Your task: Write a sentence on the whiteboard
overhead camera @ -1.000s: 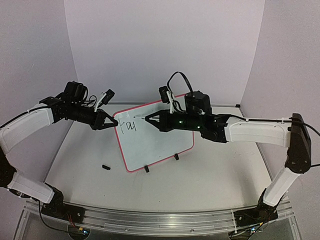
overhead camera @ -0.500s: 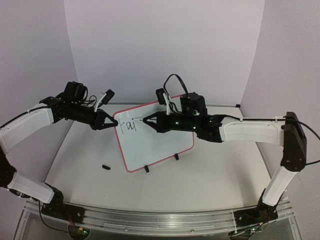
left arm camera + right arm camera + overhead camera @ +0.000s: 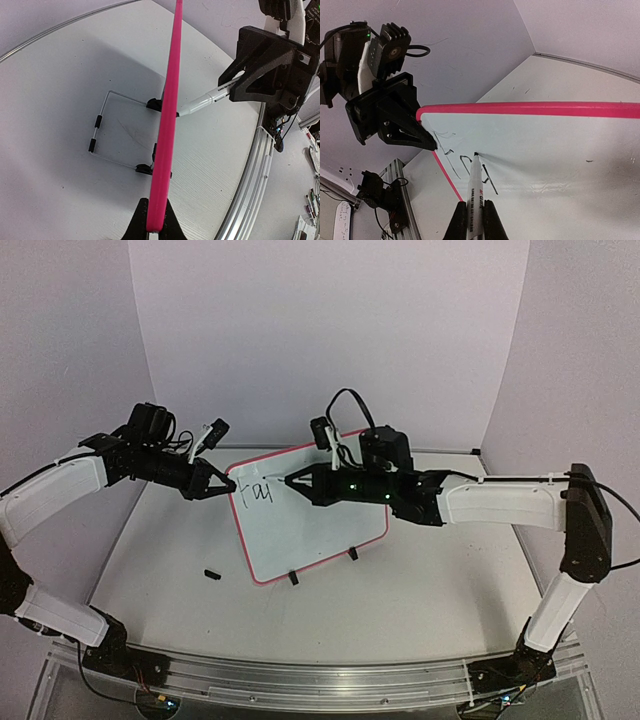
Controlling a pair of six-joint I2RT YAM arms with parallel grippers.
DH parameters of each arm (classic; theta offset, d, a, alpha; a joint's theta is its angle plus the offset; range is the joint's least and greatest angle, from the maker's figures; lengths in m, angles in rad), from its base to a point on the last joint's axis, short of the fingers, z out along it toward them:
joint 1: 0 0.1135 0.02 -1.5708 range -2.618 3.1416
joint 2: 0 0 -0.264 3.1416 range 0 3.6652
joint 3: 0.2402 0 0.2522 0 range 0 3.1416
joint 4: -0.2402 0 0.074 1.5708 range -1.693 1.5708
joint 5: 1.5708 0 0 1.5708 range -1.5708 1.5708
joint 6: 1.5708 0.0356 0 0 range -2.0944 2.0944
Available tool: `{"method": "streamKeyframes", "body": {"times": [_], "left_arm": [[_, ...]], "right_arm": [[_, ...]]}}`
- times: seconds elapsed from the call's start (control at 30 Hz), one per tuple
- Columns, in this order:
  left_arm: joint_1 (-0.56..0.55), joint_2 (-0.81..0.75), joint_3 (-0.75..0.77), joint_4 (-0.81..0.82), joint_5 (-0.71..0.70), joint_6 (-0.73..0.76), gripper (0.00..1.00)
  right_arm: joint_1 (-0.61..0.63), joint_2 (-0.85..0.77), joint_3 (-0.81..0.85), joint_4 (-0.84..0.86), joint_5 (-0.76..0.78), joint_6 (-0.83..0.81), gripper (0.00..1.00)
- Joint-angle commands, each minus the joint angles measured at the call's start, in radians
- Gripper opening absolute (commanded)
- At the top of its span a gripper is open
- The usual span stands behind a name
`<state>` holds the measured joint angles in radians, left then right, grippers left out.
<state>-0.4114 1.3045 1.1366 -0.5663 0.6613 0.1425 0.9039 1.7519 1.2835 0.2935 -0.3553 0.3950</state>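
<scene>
Two arms work together here. The whiteboard (image 3: pixel 310 530) stands tilted up in the middle of the table (image 3: pixel 430 590), on its two black feet (image 3: pixel 293 578). The left pincer (image 3: pixel 227 484) is pressed shut on the pink frame at the board's top left corner and holds it steady. The right pincer (image 3: pixel 290 480) is pinching a marker (image 3: pixel 474 195). The marker's tip seems to touch the white face near the top edge, just to the right of a few black letters (image 3: pixel 255 490). Not much has changed in the last second. The right arm has slid a little to the left, so the tip is now a bit closer to the letters, and then it has hardly moved. The letters look the same as before, and no new stroke shows yet. I think the arm has just put the tip in place for the next letter. The sentence is only begun, and most of the board is bare. A small black thing (image 3: pixel 211 574) lies on the table left of the board, well apart from both pincers. It may be the marker's cap, but it is too small to tell.
</scene>
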Motion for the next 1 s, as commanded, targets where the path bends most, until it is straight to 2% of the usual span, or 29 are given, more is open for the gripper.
{"method": "streamKeyframes", "body": {"times": [0.0, 0.23, 0.97], "left_arm": [[0.000, -0.007, -0.013, 0.013, -0.025, 0.036, 0.00], [0.000, -0.003, -0.013, 0.015, -0.021, 0.035, 0.00], [0.000, -0.008, -0.014, 0.013, -0.027, 0.035, 0.00]], "right_arm": [[-0.003, -0.077, -0.039, 0.069, -0.020, -0.014, 0.00], [-0.004, -0.098, -0.086, 0.069, -0.005, -0.004, 0.00], [-0.016, -0.010, -0.036, 0.061, 0.013, 0.011, 0.00]]}}
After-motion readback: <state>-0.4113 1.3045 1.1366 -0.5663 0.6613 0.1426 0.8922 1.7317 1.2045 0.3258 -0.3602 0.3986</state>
